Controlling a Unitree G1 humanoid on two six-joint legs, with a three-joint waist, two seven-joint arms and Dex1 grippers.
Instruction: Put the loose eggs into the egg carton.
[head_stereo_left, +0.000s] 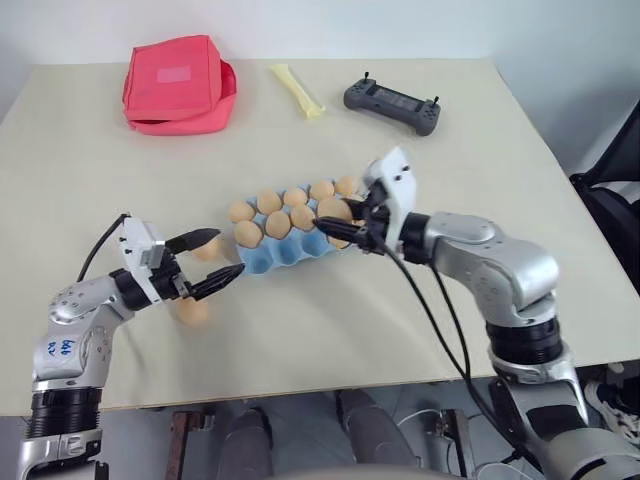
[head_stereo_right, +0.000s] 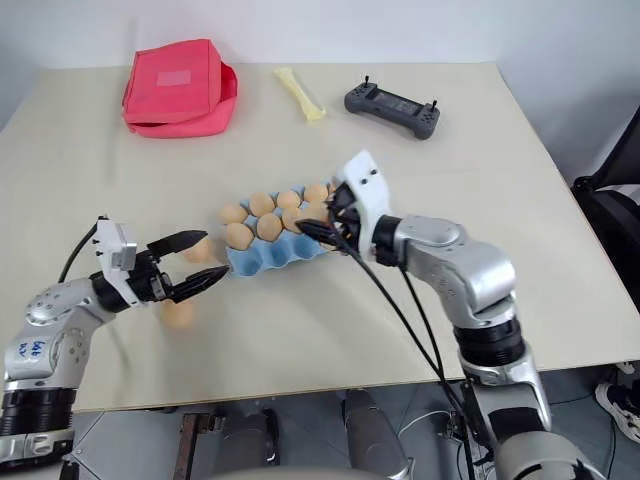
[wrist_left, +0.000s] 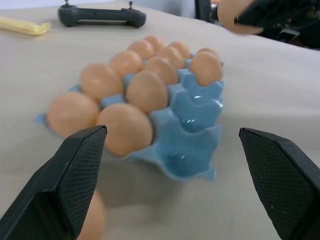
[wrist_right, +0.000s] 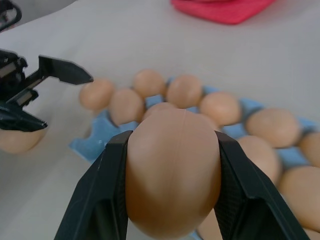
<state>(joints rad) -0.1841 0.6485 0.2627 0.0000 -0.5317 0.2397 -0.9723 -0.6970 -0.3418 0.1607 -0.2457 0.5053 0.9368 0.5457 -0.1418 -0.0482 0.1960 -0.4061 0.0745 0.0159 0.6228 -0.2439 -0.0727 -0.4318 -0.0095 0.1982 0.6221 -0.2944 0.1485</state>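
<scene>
The light blue egg carton (head_stereo_left: 290, 248) lies mid-table with several tan eggs in its cups; the cups at its near corner (wrist_left: 192, 150) are bare. My right gripper (head_stereo_left: 335, 214) hovers over the carton's right part, shut on one egg (wrist_right: 172, 170). To the left of the carton my left gripper (head_stereo_left: 228, 253) stands open, pointing at the carton's near end with nothing between its fingers. One loose egg (head_stereo_left: 206, 249) rests on the table just behind the left fingers, beside the carton. Another loose egg (head_stereo_left: 192, 311) lies on the table below that gripper.
At the back of the table sit a red fabric pouch (head_stereo_left: 178, 85), a pale yellow stick-like item (head_stereo_left: 297, 90) and a black handheld controller (head_stereo_left: 393, 105). The table's front edge (head_stereo_left: 300, 395) runs close under both arms.
</scene>
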